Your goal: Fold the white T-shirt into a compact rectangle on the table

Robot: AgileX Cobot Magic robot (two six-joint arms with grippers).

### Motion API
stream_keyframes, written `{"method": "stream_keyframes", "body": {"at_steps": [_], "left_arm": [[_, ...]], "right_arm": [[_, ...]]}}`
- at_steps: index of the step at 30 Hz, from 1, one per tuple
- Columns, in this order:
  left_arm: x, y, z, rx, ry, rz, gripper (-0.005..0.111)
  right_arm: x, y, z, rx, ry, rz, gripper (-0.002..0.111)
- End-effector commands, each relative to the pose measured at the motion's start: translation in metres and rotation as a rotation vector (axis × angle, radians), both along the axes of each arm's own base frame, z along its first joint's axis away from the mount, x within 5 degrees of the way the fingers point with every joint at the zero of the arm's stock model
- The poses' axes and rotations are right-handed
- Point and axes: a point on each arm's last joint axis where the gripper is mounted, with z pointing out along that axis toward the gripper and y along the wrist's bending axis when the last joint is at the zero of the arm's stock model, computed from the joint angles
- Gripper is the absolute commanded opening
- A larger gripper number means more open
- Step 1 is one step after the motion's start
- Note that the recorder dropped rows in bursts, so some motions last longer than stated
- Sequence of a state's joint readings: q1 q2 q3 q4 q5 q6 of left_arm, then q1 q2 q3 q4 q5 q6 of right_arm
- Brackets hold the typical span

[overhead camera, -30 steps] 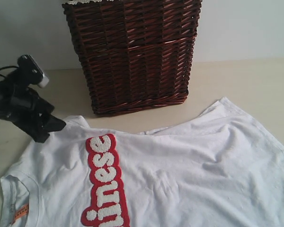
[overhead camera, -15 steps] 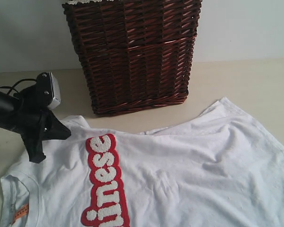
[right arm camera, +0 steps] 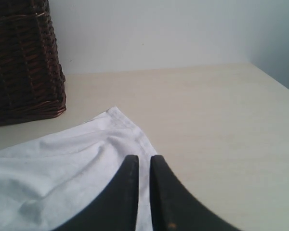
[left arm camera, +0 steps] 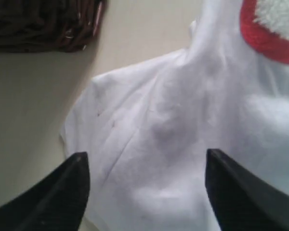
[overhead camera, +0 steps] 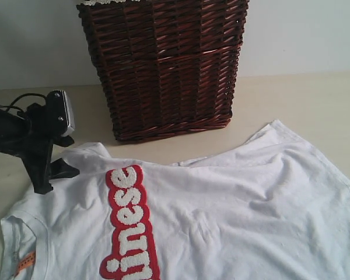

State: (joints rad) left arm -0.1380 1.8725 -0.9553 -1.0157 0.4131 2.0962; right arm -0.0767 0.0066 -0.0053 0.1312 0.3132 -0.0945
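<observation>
The white T-shirt (overhead camera: 233, 198) is spread unfolded on the counter (overhead camera: 303, 99); nothing is held yet. The left fingers (left arm camera: 62, 192) are held wide over the sleeve (left arm camera: 135, 144), which should be pinched next. The right fingers (right arm camera: 127, 192) are nearly closed well above the table; no cloth is pinched. A wicker basket (overhead camera: 163, 64) just behind must be avoided.

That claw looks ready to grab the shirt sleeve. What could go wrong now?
The open left gripper is poised over a rumpled sleeve of the shirt; it might pinch just a wrinkle and the fabric could slip out. The basket stands close behind, so a lifting arm might bump it. The shirt lies creased, so the fold may come out crooked.
</observation>
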Motion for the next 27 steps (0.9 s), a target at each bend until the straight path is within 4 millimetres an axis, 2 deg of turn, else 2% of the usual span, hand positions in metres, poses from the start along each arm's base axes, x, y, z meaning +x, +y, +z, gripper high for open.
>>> {"method": "stream_keyframes", "body": {"at_steps": [1,4,6,12,16,20,22,24,27], "left_arm": [[0.007,-0.005,-0.018,0.019,0.036,-0.027,0.047],[0.006,-0.004,-0.021,0.034,0.040,-0.045,0.019],[0.007,-0.004,-0.015,0.038,0.017,-0.039,0.000],[0.003,-0.005,0.019,0.025,-0.058,-0.064,0.000],[-0.022,-0.012,0.035,-0.035,0.088,-0.226,0.000],[-0.056,-0.017,0.036,-0.123,0.447,-0.345,0.000],[-0.067,-0.017,0.032,-0.150,0.567,-0.358,0.000],[-0.075,-0.016,0.026,-0.156,0.613,-0.359,0.002],[-0.082,-0.014,0.016,-0.140,0.625,-0.333,0.017]], "right_arm": [[0.000,0.000,-0.001,-0.011,-0.008,-0.005,0.011],[0.000,0.000,-0.001,-0.011,-0.008,-0.005,0.011],[0.000,0.000,-0.001,-0.011,-0.008,-0.005,0.011],[0.000,0.000,-0.001,-0.011,-0.008,-0.005,0.011],[0.000,0.000,-0.001,-0.011,-0.008,-0.005,0.011],[0.000,0.000,-0.001,-0.011,-0.008,-0.005,0.011],[0.000,0.000,-0.001,-0.011,-0.008,-0.005,0.011],[0.000,0.000,-0.001,-0.011,-0.008,-0.005,0.011],[0.000,0.000,-0.001,-0.011,-0.008,-0.005,0.011]]}}
